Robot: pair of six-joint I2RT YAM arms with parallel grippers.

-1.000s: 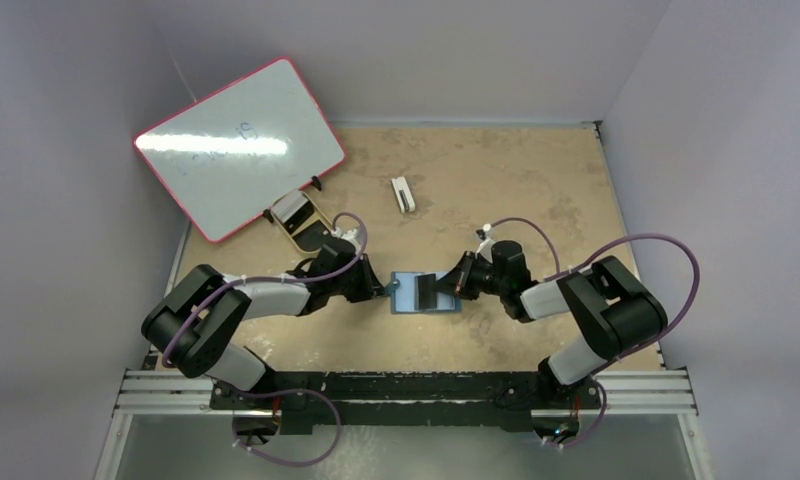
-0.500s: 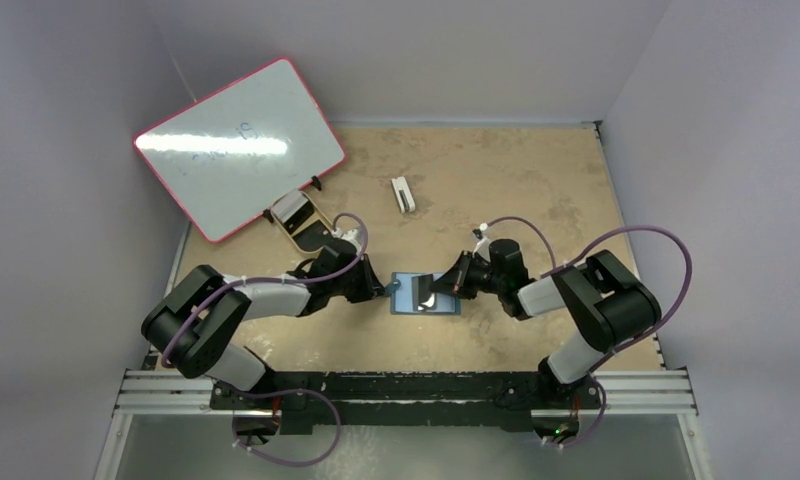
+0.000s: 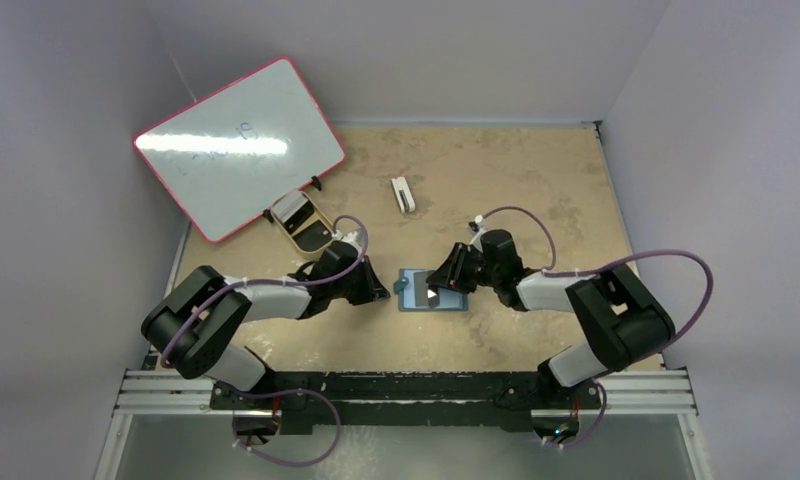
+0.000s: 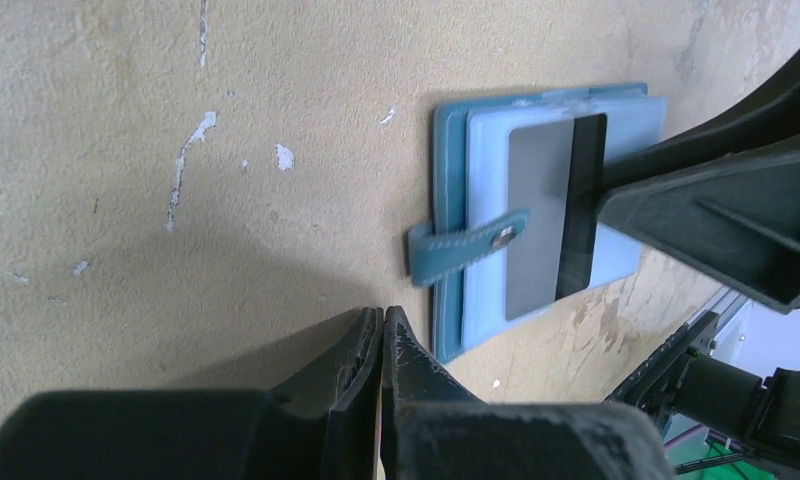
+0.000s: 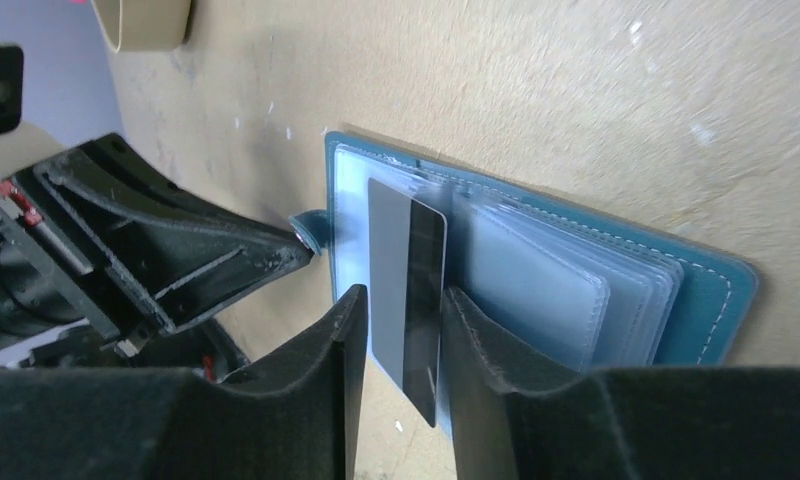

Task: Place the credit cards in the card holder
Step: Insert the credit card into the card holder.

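Observation:
The teal card holder (image 3: 454, 300) lies open on the table between both arms, clear sleeves (image 5: 536, 280) fanned out. One of the credit cards (image 5: 406, 290), grey with a dark stripe, lies on its left half (image 4: 541, 220). Whether its end is tucked into a pocket I cannot tell. My right gripper (image 5: 404, 293) is open, its jaws standing either side of the card's near end, with a gap on the left side. My left gripper (image 4: 381, 312) is shut and empty, low on the table just left of the holder's snap strap (image 4: 461, 247).
A tan rounded tray (image 3: 298, 222) holding dark cards stands behind the left arm. A pink-edged whiteboard (image 3: 238, 145) leans at the back left. A small white block (image 3: 403, 194) lies further back at mid-table.
My right gripper has stayed over the holder and opened. The card it held tilted above the holder now lies flat on it. The left arm has barely moved.

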